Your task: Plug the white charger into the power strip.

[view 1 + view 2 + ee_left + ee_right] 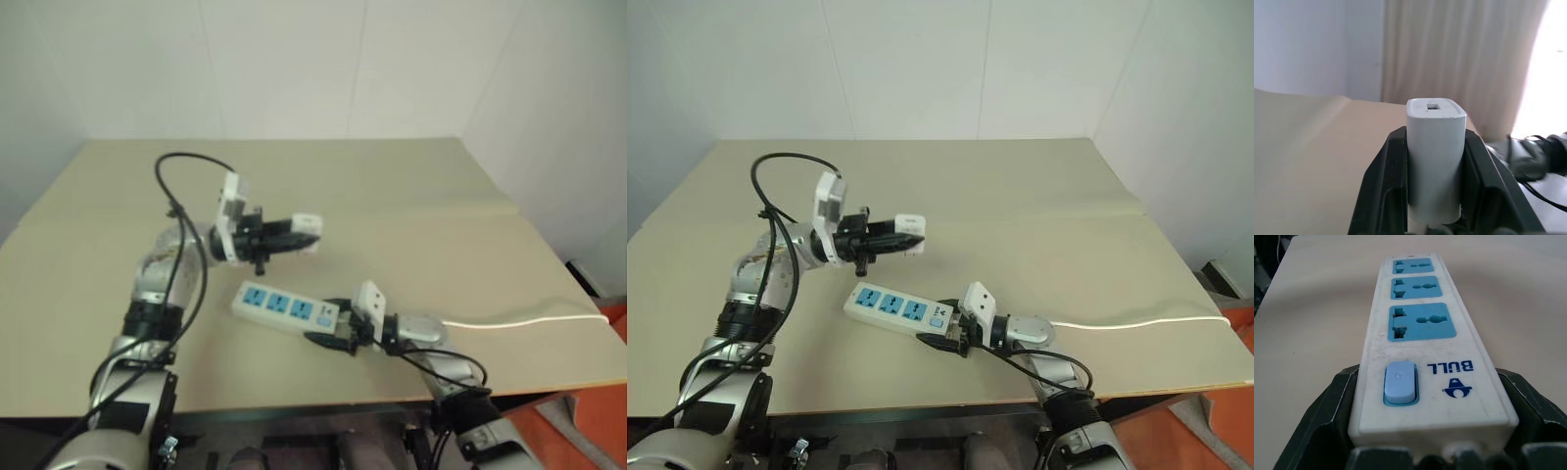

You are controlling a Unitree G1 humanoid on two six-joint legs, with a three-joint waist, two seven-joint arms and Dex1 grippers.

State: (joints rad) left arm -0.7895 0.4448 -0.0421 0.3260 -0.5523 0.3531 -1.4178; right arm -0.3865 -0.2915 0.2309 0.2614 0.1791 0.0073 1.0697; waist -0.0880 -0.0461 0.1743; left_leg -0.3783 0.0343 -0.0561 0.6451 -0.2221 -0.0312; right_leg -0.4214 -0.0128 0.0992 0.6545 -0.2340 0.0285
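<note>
The white charger (1436, 156) is a small rounded block clamped between the black fingers (1382, 191) of my left gripper (294, 235), which is shut on it. That gripper hangs in the air above the table, pointing sideways, up and to the left of the power strip (284, 306). The strip is held just above the tan table with three blue socket faces (1421, 323) and a pale blue switch (1399, 382). My right gripper (328, 338) is shut on the strip's switch end, one finger (1317, 426) along each side. A thin white cord (524, 318) runs off to the right.
The tan table (411, 206) ends at a front edge just behind my arms and at a right edge near the orange floor (598, 431). A black cable (181, 211) loops above my left forearm. White walls stand behind the table.
</note>
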